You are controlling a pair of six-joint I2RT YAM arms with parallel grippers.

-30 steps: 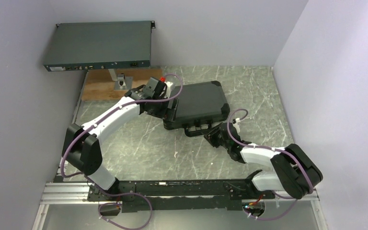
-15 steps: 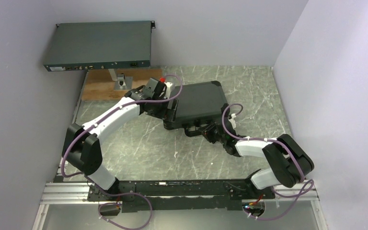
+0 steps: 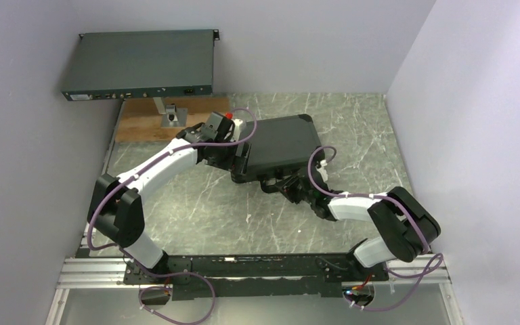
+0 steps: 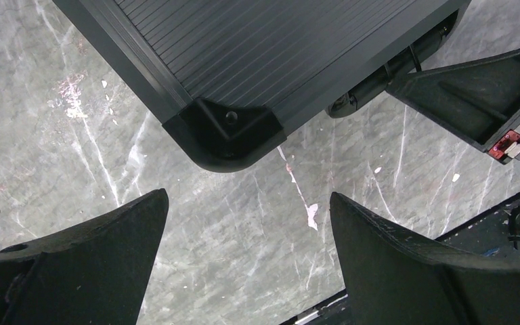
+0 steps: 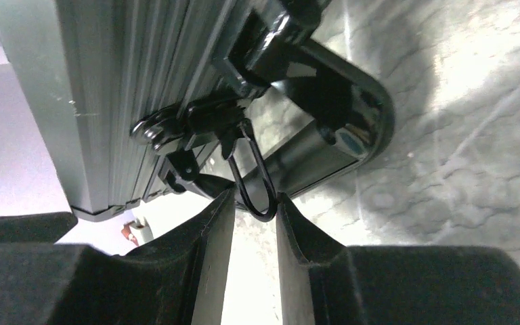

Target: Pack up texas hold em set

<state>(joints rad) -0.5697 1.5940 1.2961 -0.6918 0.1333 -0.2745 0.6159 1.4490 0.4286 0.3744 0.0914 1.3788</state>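
Note:
The black briefcase [image 3: 284,143] lies closed on the marble table; chips, cards and buttons are hidden. My left gripper [image 3: 239,161] is open at the case's left front corner, which shows in the left wrist view [image 4: 227,128] just beyond the gripper [image 4: 247,230], not touching. My right gripper [image 3: 291,189] is at the case's front edge beside the handle [image 5: 342,128]. In the right wrist view its fingers [image 5: 254,203] are nearly together, with the wire loop [image 5: 252,179] of a front latch between the tips.
A large flat grey electronics box [image 3: 139,64] stands on a bracket at the back left over a wooden board [image 3: 142,125]. Walls close the left, back and right sides. The right arm's wrist [image 4: 474,101] shows near the case's front in the left wrist view.
My right gripper has moved slightly left at the case's front latch. The left arm has shifted only slightly at the case's corner.

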